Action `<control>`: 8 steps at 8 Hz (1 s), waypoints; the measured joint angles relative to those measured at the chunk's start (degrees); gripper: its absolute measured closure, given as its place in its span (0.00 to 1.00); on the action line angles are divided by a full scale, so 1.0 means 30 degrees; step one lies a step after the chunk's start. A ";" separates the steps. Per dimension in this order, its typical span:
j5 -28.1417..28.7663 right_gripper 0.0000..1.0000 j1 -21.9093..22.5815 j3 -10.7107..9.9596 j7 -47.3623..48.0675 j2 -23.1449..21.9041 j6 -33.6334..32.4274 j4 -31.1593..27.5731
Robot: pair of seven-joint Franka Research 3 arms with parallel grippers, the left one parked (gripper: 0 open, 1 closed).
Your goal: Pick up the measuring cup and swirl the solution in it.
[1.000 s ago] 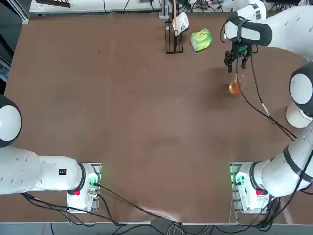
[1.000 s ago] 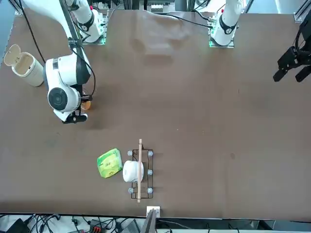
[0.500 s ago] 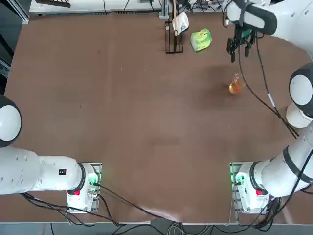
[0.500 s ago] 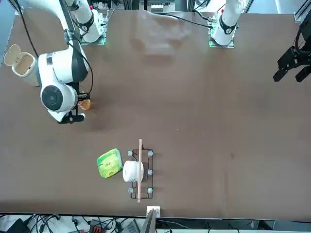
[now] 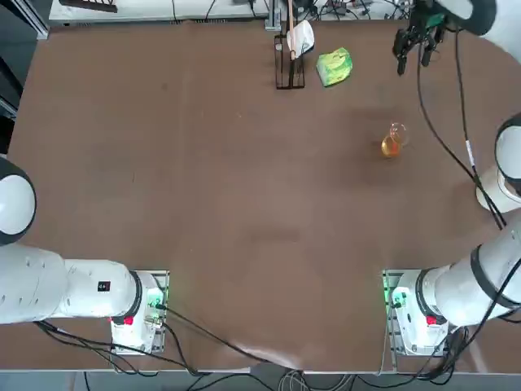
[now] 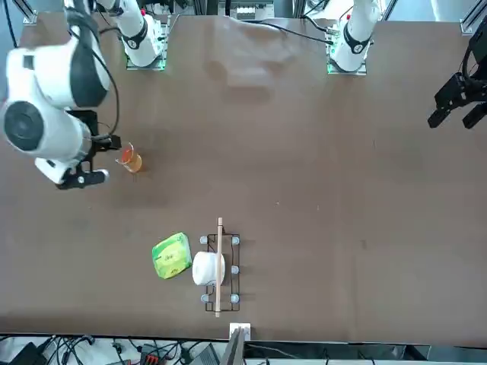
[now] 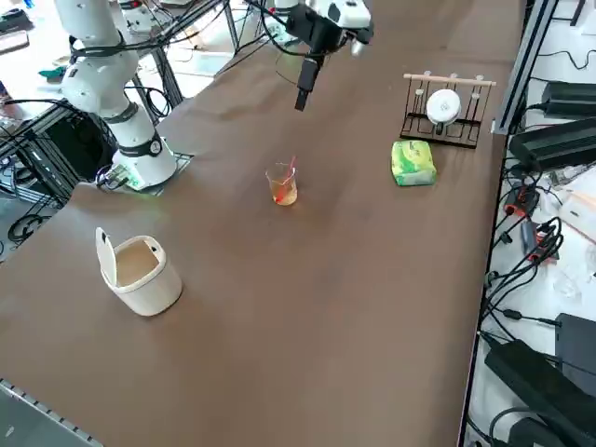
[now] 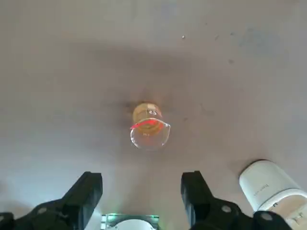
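Measuring cup (image 5: 393, 140) stands upright on the bare table (image 5: 228, 179), orange solution (image 7: 283, 193) in its bottom. Right hand (image 8: 141, 196) raised well above it, fingers spread, empty. Wrist view alone looks straight down into the cup's mouth; side view shows the hand's height and the white lidded cup (image 7: 140, 271) nearer the table edge.

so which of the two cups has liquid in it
The small clear measuring cup, holding orange solution. The bigger white cup near the table edge shows none.
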 joint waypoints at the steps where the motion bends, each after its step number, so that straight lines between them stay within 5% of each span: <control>1: 0.0336 0.00 -0.0476 -0.0020 -0.0098 -0.0662 0.0012 0.0079; 8: 0.1983 0.00 -0.3183 -0.0281 -0.0240 -0.3090 0.1439 0.0082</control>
